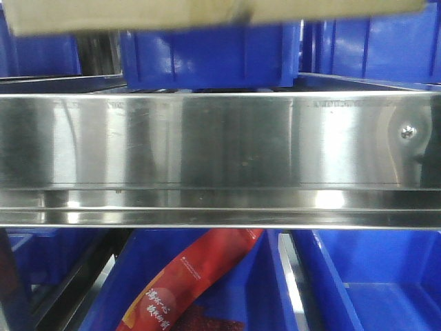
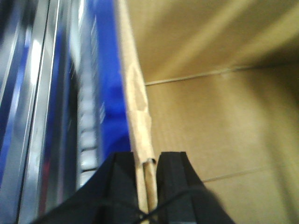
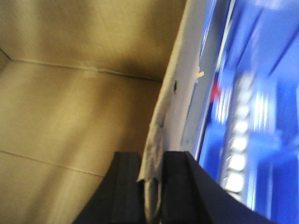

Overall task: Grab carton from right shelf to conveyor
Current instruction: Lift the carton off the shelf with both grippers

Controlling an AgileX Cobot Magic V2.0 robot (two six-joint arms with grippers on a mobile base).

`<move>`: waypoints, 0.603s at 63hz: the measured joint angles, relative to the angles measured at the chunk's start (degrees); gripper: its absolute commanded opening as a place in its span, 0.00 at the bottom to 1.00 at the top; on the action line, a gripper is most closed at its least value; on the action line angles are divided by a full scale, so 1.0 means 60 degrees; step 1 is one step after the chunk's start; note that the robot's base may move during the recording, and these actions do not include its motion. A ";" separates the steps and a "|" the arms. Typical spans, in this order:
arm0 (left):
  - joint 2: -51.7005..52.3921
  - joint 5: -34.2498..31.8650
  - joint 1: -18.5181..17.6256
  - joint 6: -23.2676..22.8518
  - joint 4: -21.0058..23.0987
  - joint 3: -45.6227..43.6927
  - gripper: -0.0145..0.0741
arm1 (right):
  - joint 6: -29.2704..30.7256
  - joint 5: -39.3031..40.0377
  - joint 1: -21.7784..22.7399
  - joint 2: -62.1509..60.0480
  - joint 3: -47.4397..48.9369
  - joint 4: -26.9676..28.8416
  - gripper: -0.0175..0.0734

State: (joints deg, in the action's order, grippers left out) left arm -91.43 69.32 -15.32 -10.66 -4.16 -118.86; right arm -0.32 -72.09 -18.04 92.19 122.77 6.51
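Observation:
The tan carton (image 1: 207, 14) shows only as its bottom edge across the top of the front view, above the steel shelf rail (image 1: 207, 152) with a screw head (image 1: 408, 131). In the left wrist view my left gripper (image 2: 148, 161) is shut on the carton's left wall (image 2: 138, 107), with the open inside of the carton (image 2: 219, 126) to its right. In the right wrist view my right gripper (image 3: 153, 161) is shut on the carton's right wall (image 3: 173, 93), with the inside of the carton (image 3: 70, 116) to its left. The conveyor is out of view.
Blue plastic bins (image 1: 207, 55) stand behind the rail, and more bins (image 1: 372, 283) sit on the level below. One lower bin holds a red snack packet (image 1: 193, 283). Blurred blue bins and steel rails pass outside the carton (image 2: 100, 84) (image 3: 261, 93).

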 measured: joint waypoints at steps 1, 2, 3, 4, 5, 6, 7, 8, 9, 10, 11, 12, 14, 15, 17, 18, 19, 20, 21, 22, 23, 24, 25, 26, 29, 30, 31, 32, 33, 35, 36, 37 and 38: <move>0.0065 0.0019 -0.0052 0.0000 -0.0041 0.0000 0.15 | -0.0017 0.0000 0.0000 -0.0141 -0.0060 0.0000 0.12; 0.0110 0.0020 -0.0139 -0.0020 -0.0101 0.0000 0.15 | -0.0017 0.0000 0.0000 -0.0236 -0.0134 0.0000 0.12; 0.0168 0.0033 -0.0198 -0.0020 -0.0153 0.0000 0.15 | -0.0017 0.0000 0.0000 -0.0332 -0.0215 -0.0019 0.12; 0.0210 0.0042 -0.0258 -0.0020 -0.0200 0.0000 0.15 | -0.0017 0.0000 0.0000 -0.0483 -0.0353 -0.0019 0.12; 0.0247 0.0042 -0.0319 -0.0020 -0.0244 0.0025 0.15 | -0.0017 0.0000 0.0000 -0.0583 -0.0456 -0.0038 0.12; 0.0287 0.0060 -0.0382 -0.0020 -0.0293 0.0048 0.15 | -0.0017 0.0000 0.0000 -0.0685 -0.0566 -0.0038 0.12; 0.0329 0.0079 -0.0478 -0.0042 -0.0347 0.0076 0.15 | -0.0017 0.0000 0.0000 -0.0789 -0.0689 -0.0038 0.12; 0.0369 0.0089 -0.0540 -0.0059 -0.0373 0.0115 0.15 | -0.0017 0.0000 0.0000 -0.0898 -0.0818 -0.0062 0.12; 0.0412 0.0086 -0.0604 -0.0059 -0.0399 0.0159 0.15 | -0.0017 0.0000 0.0000 -0.1006 -0.1031 -0.0059 0.12; 0.0479 0.0093 -0.0670 -0.0084 -0.0426 0.0234 0.15 | -0.0017 0.0000 0.0000 -0.1173 -0.1183 -0.0074 0.12; 0.0524 0.0120 -0.0766 -0.0110 -0.0450 0.0291 0.15 | -0.0017 0.0000 0.0000 -0.1288 -0.1424 -0.0080 0.12; 0.0596 0.0136 -0.0831 -0.0137 -0.0476 0.0386 0.15 | -0.0017 0.0000 0.0000 -0.1464 -0.1593 -0.0099 0.12; 0.0701 0.0161 -0.0961 -0.0217 -0.0513 0.0534 0.15 | -0.0017 0.0000 0.0000 -0.1712 -0.1960 -0.0098 0.12; 0.0755 0.0186 -0.1024 -0.0241 -0.0537 0.0614 0.15 | -0.0017 0.0000 0.0000 -0.1838 -0.2149 -0.0098 0.12; 0.0872 0.0206 -0.1186 -0.0284 -0.0563 0.0792 0.15 | -0.0035 0.0000 0.0000 -0.2100 -0.2545 -0.0098 0.12; 0.0935 0.0221 -0.1251 -0.0319 -0.0563 0.0891 0.15 | -0.0035 0.0000 0.0000 -0.2235 -0.2854 -0.0098 0.12; 0.1034 0.0221 -0.1316 -0.0365 -0.0586 0.1044 0.15 | -0.0035 0.0000 0.0000 -0.2438 -0.3060 -0.0098 0.12; 0.1103 0.0249 -0.1381 -0.0403 -0.0610 0.1153 0.15 | -0.0035 0.0000 0.0000 -0.2573 -0.3268 -0.0098 0.12; 0.1212 0.0247 -0.1482 -0.0467 -0.0661 0.1323 0.15 | -0.0035 0.0019 0.0000 -0.2711 -0.3476 -0.0076 0.12; 0.1287 0.0273 -0.1546 -0.0491 -0.0683 0.1443 0.15 | -0.0055 0.0019 0.0000 -0.2849 -0.3682 -0.0059 0.12; 0.1367 0.0271 -0.1612 -0.0558 -0.0729 0.1569 0.15 | -0.0055 0.0046 0.0000 -0.3057 -0.3988 0.0004 0.12; 0.1441 0.0301 -0.1676 -0.0604 -0.0786 0.1695 0.15 | -0.0055 0.0089 0.0000 -0.3191 -0.4184 0.0049 0.12; 0.1529 0.0302 -0.1737 -0.0654 -0.0833 0.1825 0.15 | -0.0055 0.0143 0.0000 -0.3325 -0.4378 0.0073 0.12; 0.1618 0.0316 -0.1828 -0.0709 -0.0881 0.1955 0.15 | -0.0055 0.0190 0.0000 -0.3455 -0.4564 0.0154 0.12; 0.1939 0.0325 -0.1985 -0.0857 -0.0994 0.2413 0.15 | -0.0072 0.0362 0.0000 -0.3863 -0.5147 0.0305 0.12; 0.2036 0.0325 -0.2033 -0.0943 -0.1011 0.2542 0.15 | -0.0072 0.0420 0.0000 -0.3970 -0.5293 0.0359 0.12; 0.2183 0.0325 -0.2097 -0.0994 -0.1060 0.2732 0.15 | -0.0072 0.0495 0.0000 -0.4117 -0.5488 0.0441 0.12; 0.2281 0.0325 -0.2138 -0.1056 -0.1082 0.2848 0.15 | -0.0072 0.0545 0.0000 -0.4204 -0.5603 0.0491 0.12; 0.2378 0.0325 -0.2177 -0.1107 -0.1112 0.2959 0.15 | -0.0072 0.0588 0.0000 -0.4287 -0.5707 0.0541 0.12; 0.2575 0.0325 -0.2270 -0.1185 -0.1145 0.3167 0.15 | -0.0072 0.0660 0.0000 -0.4427 -0.5886 0.0650 0.12; 0.2717 0.0325 -0.2305 -0.1223 -0.1173 0.3308 0.15 | -0.0072 0.0690 0.0000 -0.4512 -0.5990 0.0684 0.12; 0.2810 0.0325 -0.2357 -0.1242 -0.1167 0.3395 0.15 | -0.0072 0.0702 0.0000 -0.4563 -0.6040 0.0738 0.12; 0.2944 0.0325 -0.2380 -0.1267 -0.1182 0.3474 0.15 | -0.0072 0.0699 0.0000 -0.4604 -0.6099 0.0771 0.12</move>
State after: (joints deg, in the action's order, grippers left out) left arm -73.77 71.27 -29.60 -18.26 -11.25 -98.01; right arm -0.76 -67.90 -18.04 64.57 86.17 11.13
